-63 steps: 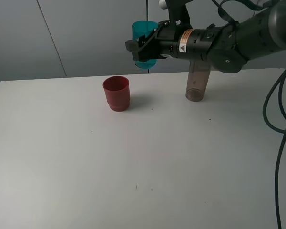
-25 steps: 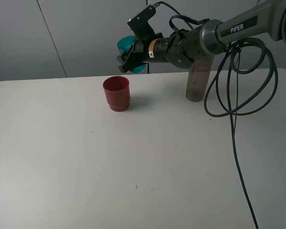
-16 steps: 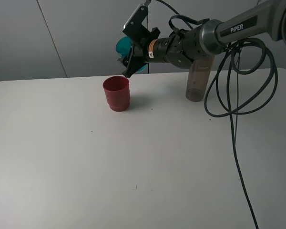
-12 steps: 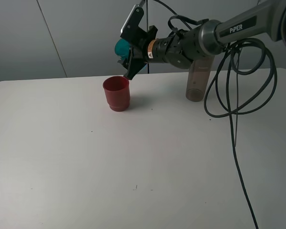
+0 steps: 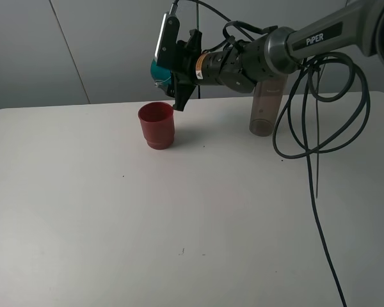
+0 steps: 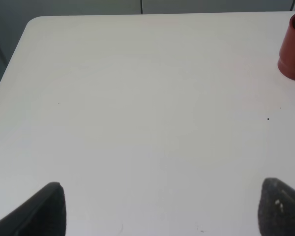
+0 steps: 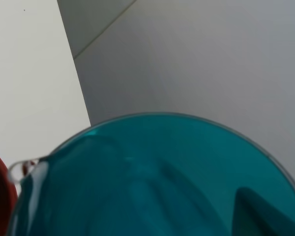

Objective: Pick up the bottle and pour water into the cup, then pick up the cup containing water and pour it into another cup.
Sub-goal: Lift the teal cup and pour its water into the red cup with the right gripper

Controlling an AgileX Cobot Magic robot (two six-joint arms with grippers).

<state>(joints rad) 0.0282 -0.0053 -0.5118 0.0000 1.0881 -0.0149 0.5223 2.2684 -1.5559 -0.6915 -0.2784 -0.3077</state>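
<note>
- Moved since the earlier frames: the teal cup [image 5: 157,69], upright in the grip before, is now tipped far over. It has been carried leftward in the high view to a spot above the red cup [image 5: 157,125], and the right arm's wrist has rolled with it.
- Right hand [image 5: 171,71]: clamped on the teal cup, dark fingers on either side of it.
- Teal cup, position: held in the air, clear of the table [image 5: 179,211], with its mouth turned down toward the red cup. In the right wrist view its translucent wall fills the lower frame, and a sliver of the red cup shows beside its lip.
- Red cup: upright on the table near the back edge, mouth up, stepped base down. Whether it holds anything cannot be told.
- Bottle [image 5: 267,105]: upright on the table, well to the right of the red cup. Its upper part is hidden behind the right arm.
- Left hand [image 6: 164,211]: fingers set wide apart, gripping nothing, over the white table.
- Cable [image 5: 313,160]: black, looping from the right arm down across the table's right side.
</note>
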